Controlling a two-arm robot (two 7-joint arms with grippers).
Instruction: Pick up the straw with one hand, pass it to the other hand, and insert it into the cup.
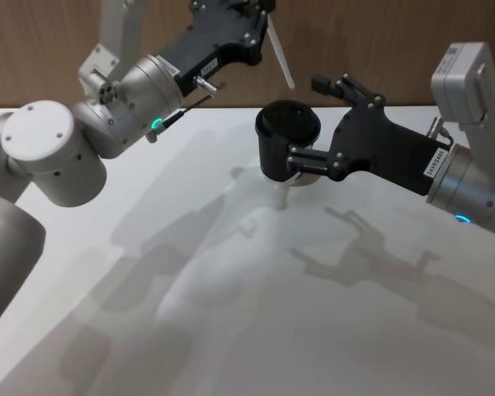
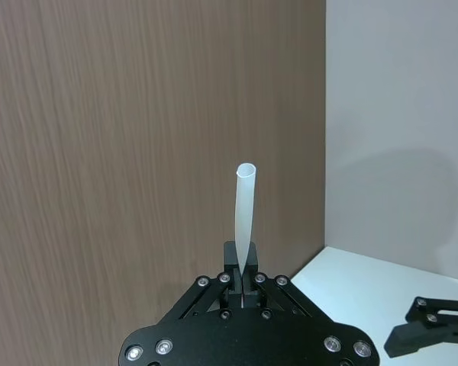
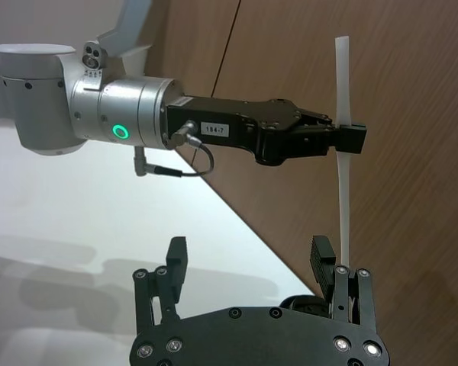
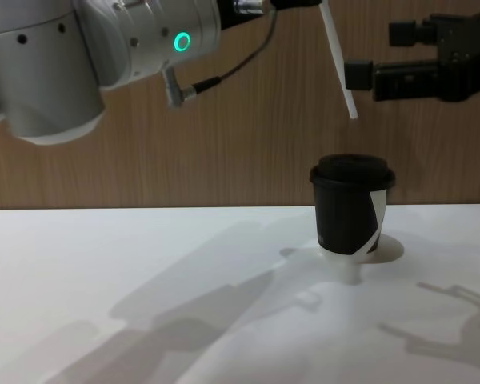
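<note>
The left gripper [image 3: 349, 139], black and joined to a silver cylindrical housing [image 3: 130, 114] with a green glowing ring [image 3: 120, 132] and a thin grey cable [image 3: 175, 169], is raised above the far part of the white surface [image 1: 256, 313], in front of the wood-grain wall [image 4: 248, 152]. Its fingers are closed on the straw [image 3: 342, 152], pinching it near the middle of its length, so the white-translucent tube stands out on both sides of the fingers; in the chest view the straw [image 4: 337, 60] slants, its lower end hanging in the air above the cup [image 4: 352, 208] without touching the lid. The cup stands upright on the surface, black with a white angular patch on its side. The right gripper [image 1: 334, 124], all black, is raised in the air, above and to the right of the cup, fingers spread wide and holding nothing, one finger [image 1: 309, 161] appearing across the cup's side in the head view.
</note>
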